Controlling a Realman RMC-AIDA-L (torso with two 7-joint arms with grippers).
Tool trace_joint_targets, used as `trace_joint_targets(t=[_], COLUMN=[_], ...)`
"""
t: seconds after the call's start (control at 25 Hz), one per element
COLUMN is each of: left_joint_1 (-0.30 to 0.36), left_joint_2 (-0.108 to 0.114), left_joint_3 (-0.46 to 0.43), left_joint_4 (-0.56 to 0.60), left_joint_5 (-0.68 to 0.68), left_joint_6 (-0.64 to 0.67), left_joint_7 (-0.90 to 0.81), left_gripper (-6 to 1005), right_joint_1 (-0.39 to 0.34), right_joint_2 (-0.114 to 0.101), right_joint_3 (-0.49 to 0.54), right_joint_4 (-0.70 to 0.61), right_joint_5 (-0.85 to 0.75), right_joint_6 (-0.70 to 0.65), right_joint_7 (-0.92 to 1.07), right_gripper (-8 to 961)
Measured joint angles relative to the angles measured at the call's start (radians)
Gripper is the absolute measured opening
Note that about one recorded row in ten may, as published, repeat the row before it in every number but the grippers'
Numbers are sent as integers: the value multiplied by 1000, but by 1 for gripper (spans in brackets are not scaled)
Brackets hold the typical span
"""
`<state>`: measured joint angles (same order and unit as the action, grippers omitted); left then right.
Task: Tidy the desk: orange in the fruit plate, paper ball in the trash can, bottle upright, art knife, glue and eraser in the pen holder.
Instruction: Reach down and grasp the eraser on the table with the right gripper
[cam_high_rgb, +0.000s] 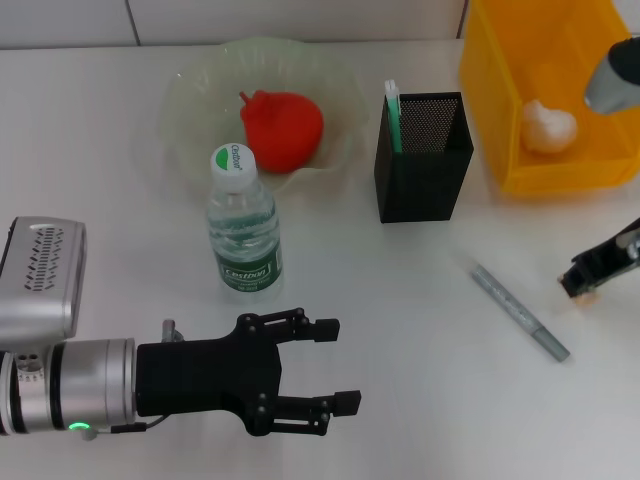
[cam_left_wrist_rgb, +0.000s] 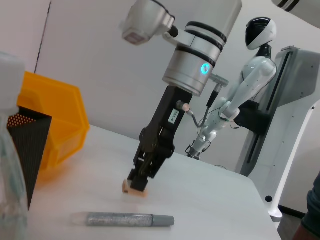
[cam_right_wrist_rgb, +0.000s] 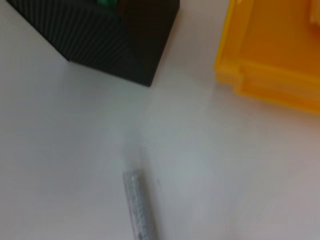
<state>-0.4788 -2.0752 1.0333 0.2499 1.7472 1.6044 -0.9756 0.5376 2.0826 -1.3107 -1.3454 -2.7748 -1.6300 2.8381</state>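
My right gripper (cam_high_rgb: 581, 285) is low over the table's right edge, shut on a small tan eraser (cam_left_wrist_rgb: 131, 188) that touches the tabletop. A grey glitter glue stick (cam_high_rgb: 520, 312) lies flat just left of it. The black mesh pen holder (cam_high_rgb: 422, 155) stands behind, with a green and white art knife (cam_high_rgb: 392, 112) upright inside. The orange (cam_high_rgb: 283, 128) rests in the green fruit plate (cam_high_rgb: 195, 90). The bottle (cam_high_rgb: 243, 225) stands upright before the plate. The paper ball (cam_high_rgb: 548, 125) lies in the yellow trash can (cam_high_rgb: 500, 90). My left gripper (cam_high_rgb: 340, 365) is open near the front edge, holding nothing.
The glue stick (cam_left_wrist_rgb: 125, 219) lies between the two grippers, with the pen holder (cam_right_wrist_rgb: 100, 30) and trash can (cam_right_wrist_rgb: 270, 50) close behind it. Another white robot (cam_left_wrist_rgb: 250, 85) stands beyond the table's right side.
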Motion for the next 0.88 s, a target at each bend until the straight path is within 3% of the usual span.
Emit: trace_joint_targets(t=[0.2, 0.4, 0.64, 0.88], left_joint_1=[-1, -3, -5, -10], left_joint_2=[1, 1, 1, 0], left_joint_3=[-4, -5, -4, -4], left_joint_4=[0, 4, 1, 5], left_joint_5=[0, -1, -2, -3], left_joint_6=[0, 0, 0, -4], left_joint_7=[0, -6, -9, -7], left_gripper=[846, 846, 846, 846], right_joint_1=[-48, -101, -21, 53], right_joint_2=[-2, -3, -17, -3], right_joint_3=[84, 190, 225, 170], right_joint_4=[-162, -324, -223, -61], right_joint_5=[34, 194, 190, 71], right_joint_6=[-16, -17, -95, -87], right_joint_7=[-28, -81, -131, -138], right_gripper=[146, 121, 120, 185])
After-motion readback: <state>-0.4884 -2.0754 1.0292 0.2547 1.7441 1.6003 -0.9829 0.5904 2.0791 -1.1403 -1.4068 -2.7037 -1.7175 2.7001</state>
